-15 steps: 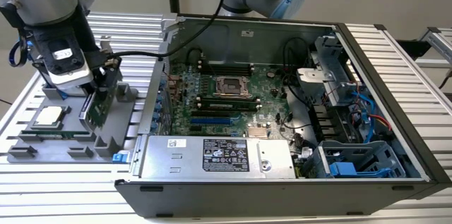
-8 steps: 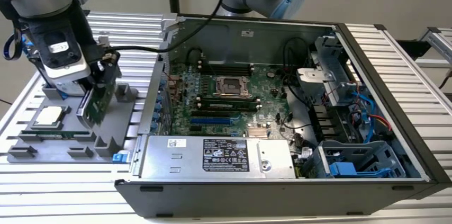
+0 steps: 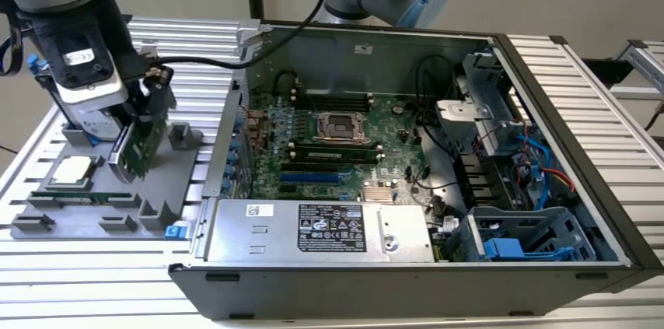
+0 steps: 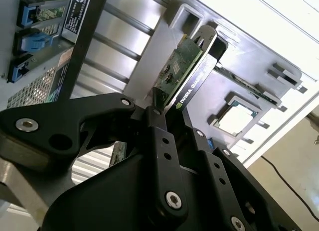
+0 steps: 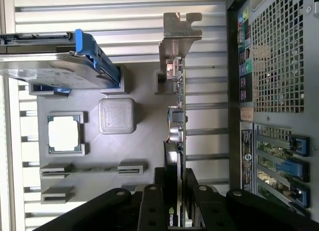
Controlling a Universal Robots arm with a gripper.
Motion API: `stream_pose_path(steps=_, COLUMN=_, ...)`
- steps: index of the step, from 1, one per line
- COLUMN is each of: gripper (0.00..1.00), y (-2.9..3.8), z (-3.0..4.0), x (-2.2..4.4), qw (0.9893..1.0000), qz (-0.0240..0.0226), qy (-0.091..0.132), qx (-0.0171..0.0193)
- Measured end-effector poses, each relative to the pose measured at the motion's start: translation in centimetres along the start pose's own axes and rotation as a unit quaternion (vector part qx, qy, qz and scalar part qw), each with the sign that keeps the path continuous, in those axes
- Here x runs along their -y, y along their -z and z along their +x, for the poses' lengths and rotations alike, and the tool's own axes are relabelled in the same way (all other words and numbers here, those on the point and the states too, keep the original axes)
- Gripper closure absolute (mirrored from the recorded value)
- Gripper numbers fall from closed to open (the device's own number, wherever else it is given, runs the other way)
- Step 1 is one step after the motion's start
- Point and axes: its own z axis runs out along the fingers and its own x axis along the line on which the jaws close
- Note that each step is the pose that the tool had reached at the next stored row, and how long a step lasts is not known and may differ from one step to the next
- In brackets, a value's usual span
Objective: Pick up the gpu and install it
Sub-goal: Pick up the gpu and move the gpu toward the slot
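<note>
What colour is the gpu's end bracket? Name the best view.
The gpu has a silver end bracket, clearest in the first wrist view.

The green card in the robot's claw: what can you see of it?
The gpu, a flat green circuit-board card, stands on edge over the grey tray, beside the open computer case. The black gripper is shut on it from above. A silver metal bracket caps one end; a black cooler block sits on one face. Whether its lower edge touches the tray is unclear.
</note>
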Motion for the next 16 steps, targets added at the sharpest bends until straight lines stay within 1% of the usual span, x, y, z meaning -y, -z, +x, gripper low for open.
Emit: stream_pose_path(steps=16, gripper=1.00, y=2.40, z=-0.04, x=-0.11, qw=1.0000, qz=0.0000, qy=0.000, qx=0.0000)
